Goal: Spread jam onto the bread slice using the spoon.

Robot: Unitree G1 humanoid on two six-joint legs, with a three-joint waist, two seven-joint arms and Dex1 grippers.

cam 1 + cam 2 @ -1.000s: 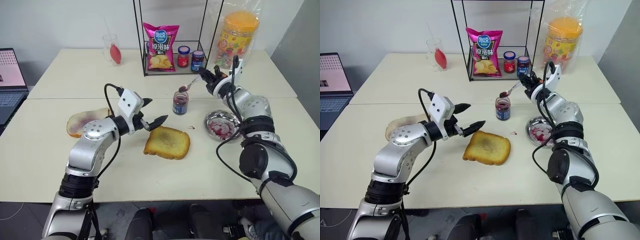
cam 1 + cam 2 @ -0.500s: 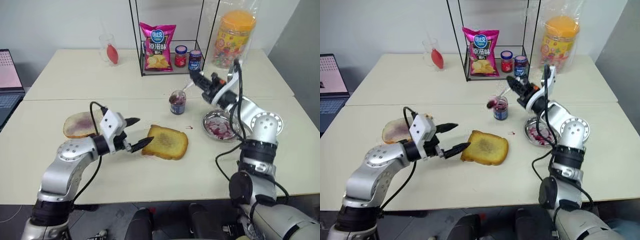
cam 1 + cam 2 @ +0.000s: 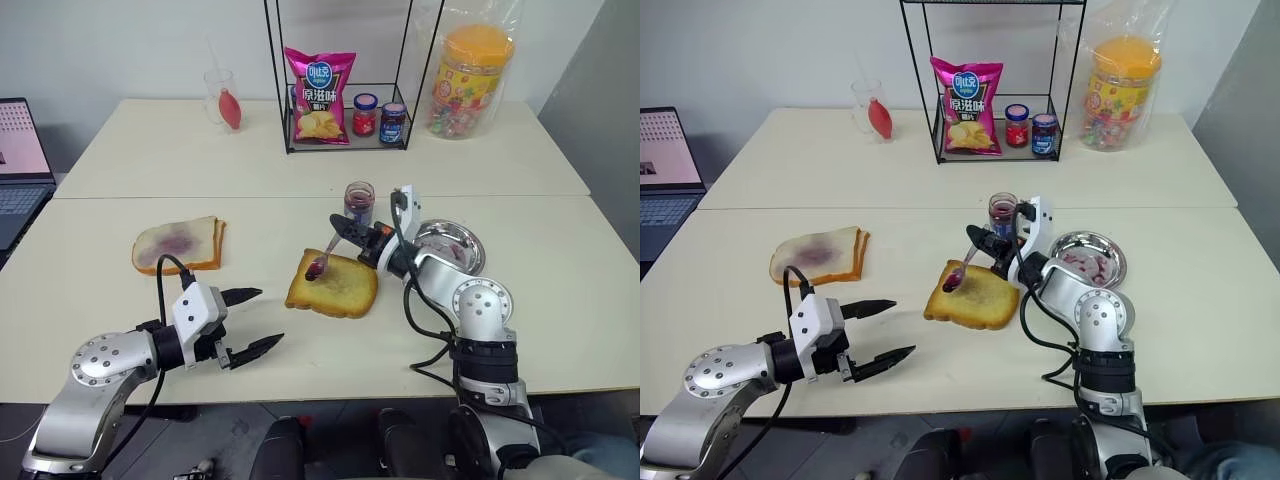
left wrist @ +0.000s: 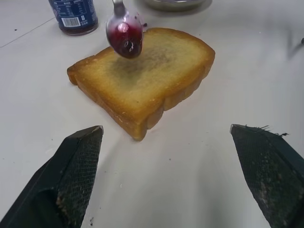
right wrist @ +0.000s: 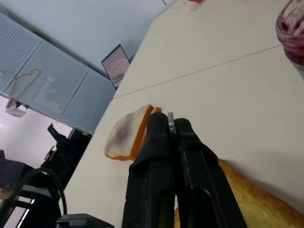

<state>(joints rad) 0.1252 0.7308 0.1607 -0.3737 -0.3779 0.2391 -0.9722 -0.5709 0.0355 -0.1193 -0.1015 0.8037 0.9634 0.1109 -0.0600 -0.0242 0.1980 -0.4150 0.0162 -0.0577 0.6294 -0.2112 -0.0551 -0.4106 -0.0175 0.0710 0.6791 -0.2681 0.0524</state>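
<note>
Jam-laden spoon [image 4: 124,33] seemingly hovers over golden bread slice [image 4: 142,80].

Bread slice [image 3: 333,285] showing golden-brown with darker centre; spoon [image 3: 323,260] shining silver, carrying dark purplish-red jam [image 4: 125,39]; paler slice [image 3: 178,245] wearing purple smear; chip bag [image 3: 321,95] showing pink.

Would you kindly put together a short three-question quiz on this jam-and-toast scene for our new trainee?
1. True or false: the spoon carries jam over the bread slice.
2. Which gripper holds the spoon?
A. left gripper
B. right gripper
3. Fill in: the steel dish sits on the bread slice's ___ side, seen from the robot.

Key
1. True: the loaded bowl hangs over the slice's far-left part.
2. B; the left gripper is open and empty.
3. Right.
</note>
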